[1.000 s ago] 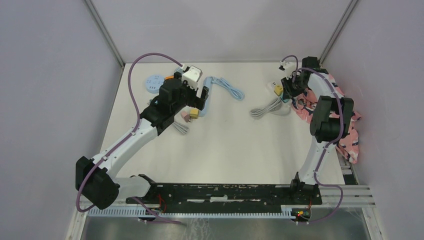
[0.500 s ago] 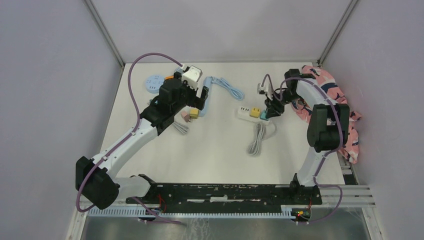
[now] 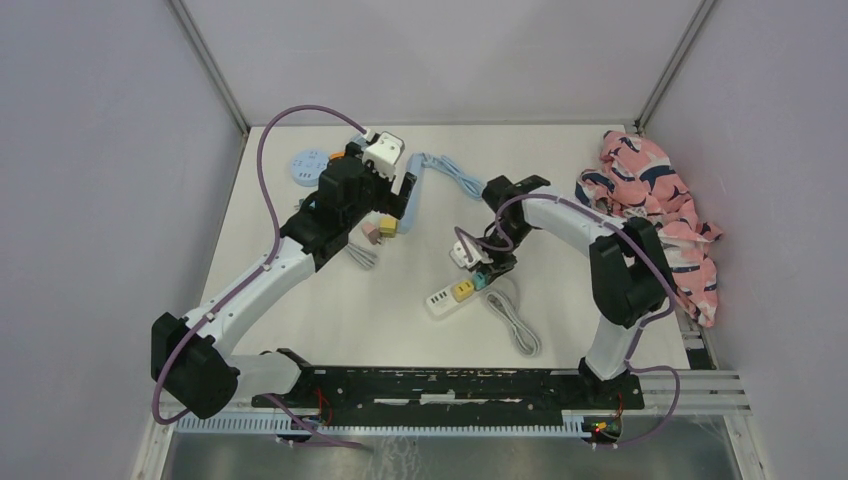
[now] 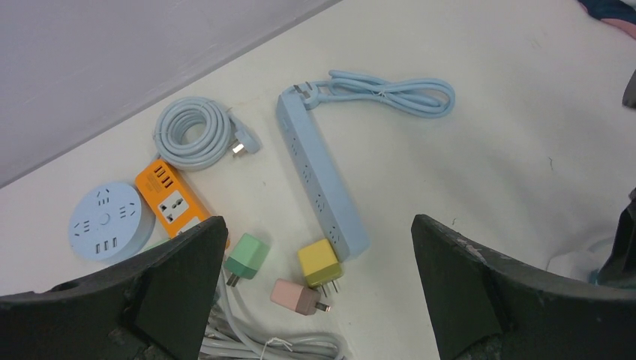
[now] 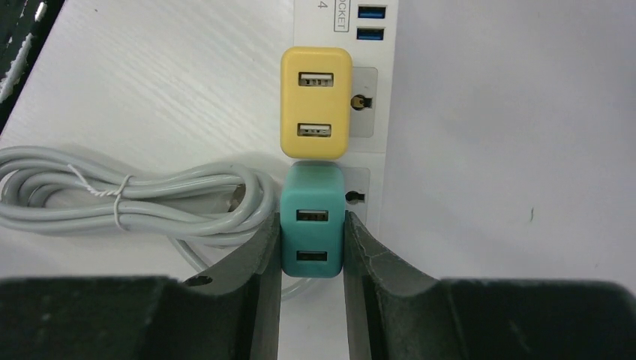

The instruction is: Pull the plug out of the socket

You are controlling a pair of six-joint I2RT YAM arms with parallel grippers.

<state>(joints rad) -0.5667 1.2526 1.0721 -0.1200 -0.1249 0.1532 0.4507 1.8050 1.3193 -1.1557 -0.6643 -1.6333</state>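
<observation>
A white power strip point(image 3: 438, 299) lies mid-table with a yellow plug point(image 3: 462, 290) and a teal plug point(image 3: 480, 281) in its sockets. My right gripper point(image 3: 485, 272) is shut on the teal plug point(image 5: 312, 225), one finger on each side. The plug sits against the strip point(image 5: 375, 52), just below the yellow plug point(image 5: 316, 103). My left gripper point(image 4: 316, 220) is open and empty. It hovers over a light blue power strip point(image 4: 319, 180) and loose green point(image 4: 246, 256), yellow point(image 4: 319, 262) and pink point(image 4: 296, 296) plugs at the back left.
The white strip's grey cord point(image 3: 515, 322) trails toward the front. A pink patterned cloth point(image 3: 660, 200) lies along the right edge. An orange socket block point(image 4: 171, 201), a round blue socket point(image 4: 105, 223) and a coiled blue cable point(image 4: 193, 133) sit at the back left.
My right arm has swung from the far right to mid-table, bringing the white strip and its plugs with it; the cord trails toward the front. The left arm has not moved.
</observation>
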